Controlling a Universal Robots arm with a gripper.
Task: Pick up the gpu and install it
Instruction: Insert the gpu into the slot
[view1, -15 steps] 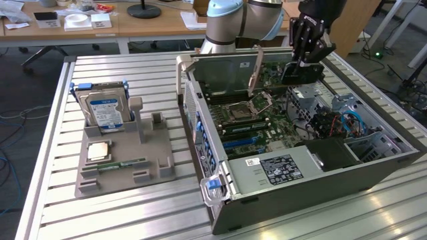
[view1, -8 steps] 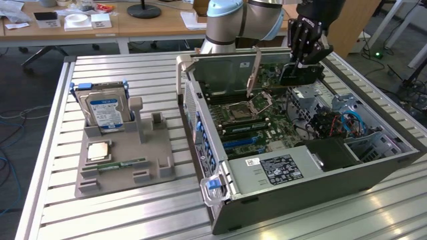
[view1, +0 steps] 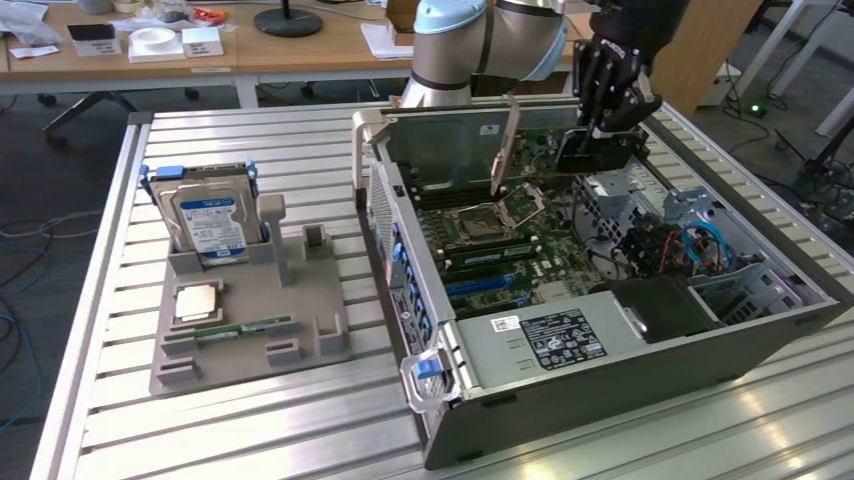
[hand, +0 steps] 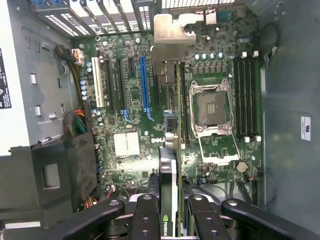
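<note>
Since the gpu (hand: 169, 172) has to go in edge-first, my tool (hand: 171, 206) is clamped across its 2 flat faces at 1 end. That leaves the lower edge free and pointing at the motherboard (hand: 131, 100). The fingers (hand: 145, 210) sit on either side of the card and grip it firmly; nothing looks skewed.

The wrist view shows the card edge-on. Its silver bracket (hand: 170, 35) points toward the rear slot openings of the case, which is the orientation it needs. It hangs between the blue slot (hand: 145, 82) and the CPU socket (hand: 212, 107), closer to the socket side. My read: above the board, not seated, and not lined up with the blue slot.

In the exterior view the tool (view1: 607, 125) holds the gpu (view1: 594, 155) over the far end of the open case (view1: 601, 390). The case lies on its side, so the board faces up and I can reach it from above.

On the desk (view1: 267, 430), well apart on the exterior view's left, the gray holder (view1: 307, 330) has the hard drive (view1: 207, 215) standing upright in it.
</note>
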